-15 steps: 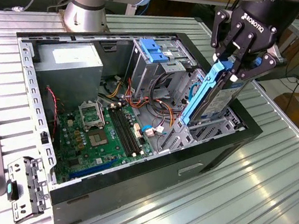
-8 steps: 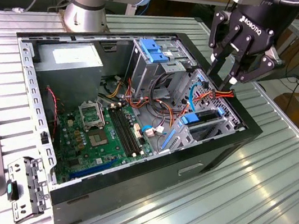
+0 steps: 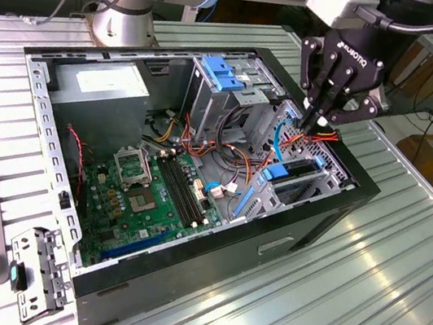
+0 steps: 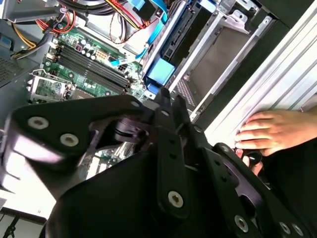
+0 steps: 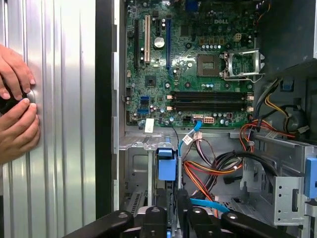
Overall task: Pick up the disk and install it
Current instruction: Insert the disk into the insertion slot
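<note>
The disk (image 3: 287, 176) stands on edge in the low drive bay at the end of the open computer case (image 3: 53, 153) toward the exterior view's right, with its blue plastic frame uppermost. That blue frame also shows in both wrist views (image 4: 161, 72) (image 5: 167, 164), just past my fingertips. My black gripper (image 3: 312, 122) hangs a little above the bay, close to the orange and blue cables. Its fingers (image 4: 164, 106) are nearly closed, with a narrow gap left, and nothing shows between them. They are not touching the disk.
Inside the case lie the green motherboard (image 3: 146, 192), a grey metal box with a white sticker (image 3: 100, 88) and a tall grey cage with a light-blue latch (image 3: 222, 73). A person's hands (image 5: 17, 99) rest on the ribbed table beside the case. A loose metal bracket (image 3: 39, 270) lies at the exterior view's left.
</note>
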Available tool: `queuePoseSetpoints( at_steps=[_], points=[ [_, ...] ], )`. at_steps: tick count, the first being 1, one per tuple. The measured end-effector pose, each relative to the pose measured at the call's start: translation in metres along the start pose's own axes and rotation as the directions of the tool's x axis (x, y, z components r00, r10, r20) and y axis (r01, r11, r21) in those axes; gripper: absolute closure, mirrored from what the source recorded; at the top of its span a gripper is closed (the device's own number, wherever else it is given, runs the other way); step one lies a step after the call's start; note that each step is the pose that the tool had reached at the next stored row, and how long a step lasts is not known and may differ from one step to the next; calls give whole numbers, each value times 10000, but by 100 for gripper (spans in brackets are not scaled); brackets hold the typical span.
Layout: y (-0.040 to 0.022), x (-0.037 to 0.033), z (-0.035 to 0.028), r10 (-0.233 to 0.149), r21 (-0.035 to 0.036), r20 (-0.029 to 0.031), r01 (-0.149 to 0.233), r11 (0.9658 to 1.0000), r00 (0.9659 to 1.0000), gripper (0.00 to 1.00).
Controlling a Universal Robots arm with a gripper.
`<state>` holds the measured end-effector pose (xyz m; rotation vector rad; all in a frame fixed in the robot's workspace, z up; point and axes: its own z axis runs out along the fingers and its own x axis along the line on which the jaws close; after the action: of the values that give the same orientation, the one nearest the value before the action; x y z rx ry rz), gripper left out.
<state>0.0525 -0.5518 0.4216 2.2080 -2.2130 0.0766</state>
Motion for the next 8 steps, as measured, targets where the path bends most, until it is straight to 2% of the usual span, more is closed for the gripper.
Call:
queuePoseSetpoints(
  at_steps=[1, 2, 3, 8],
  points=[
    [1, 12, 19, 1, 0, 0, -1, 10000, 10000, 82],
    [1, 24, 38, 0, 0, -1, 0, 10000, 10000, 88],
    [1, 36, 58, 0, 0, 1, 0, 10000, 10000, 89],
    [2, 85, 156, 0, 0, -1, 0, 10000, 10000, 89]
  ],
)
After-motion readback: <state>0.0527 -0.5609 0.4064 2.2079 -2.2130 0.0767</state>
